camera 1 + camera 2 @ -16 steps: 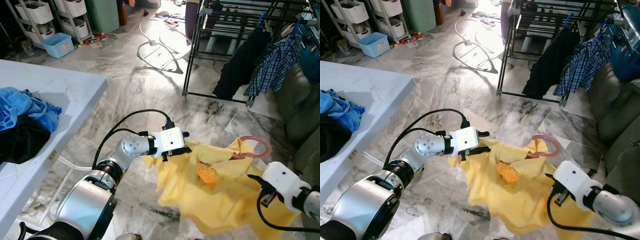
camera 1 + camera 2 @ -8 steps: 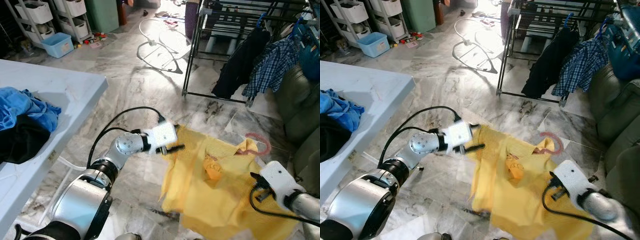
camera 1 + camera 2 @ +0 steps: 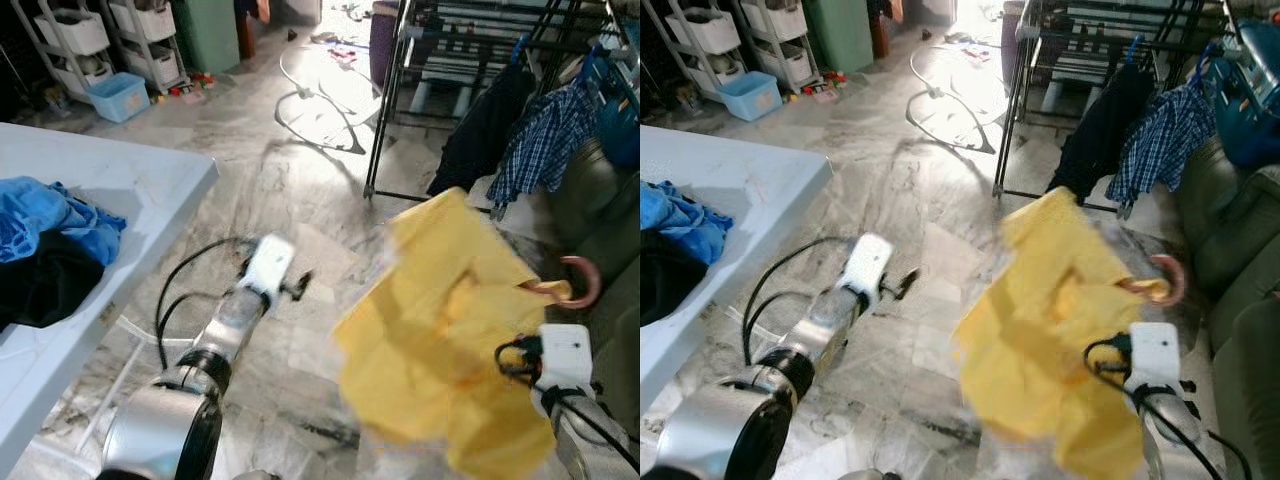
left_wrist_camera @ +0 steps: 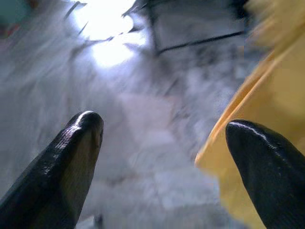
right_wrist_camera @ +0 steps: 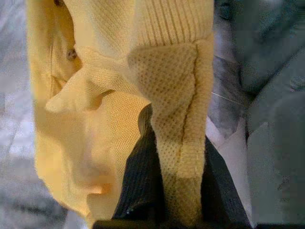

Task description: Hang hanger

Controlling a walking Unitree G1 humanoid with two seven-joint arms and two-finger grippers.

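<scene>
Marble floor (image 3: 300, 190) runs from a white surface (image 3: 120, 190) on the near left, where blue and black clothes (image 3: 45, 245) lie heaped, to a black drying rack (image 3: 450, 60) at the far right with a dark garment (image 3: 478, 135) and a plaid shirt (image 3: 545, 145) hanging on it. The right gripper (image 5: 164, 200) holds up a yellow knit shirt (image 3: 450, 330) on a pink hanger (image 3: 570, 285) — its hook pokes out at the shirt's right edge, near the robot and well apart from the rack. In the right wrist view the fingers are clamped on the ribbed collar cloth, with the hanger's neck presumably inside the fold, though that cannot be made out. The left gripper (image 4: 162, 157) is out over bare floor to the left of the shirt, its fingers (image 4: 71, 162) spread wide and empty, the yellow hem just beside one of them.

The step in hand looks like securing the hold on the hanger before the carry to the rack. To do the carry well, the right arm should keep the hook upright and turned toward a free stretch of rail between the hung clothes, raise it above the rail, then lower it on — opening only once the hook bears the weight. The loose cloth swings and could snag a lower bar, so the left gripper may steady the hem.
</scene>
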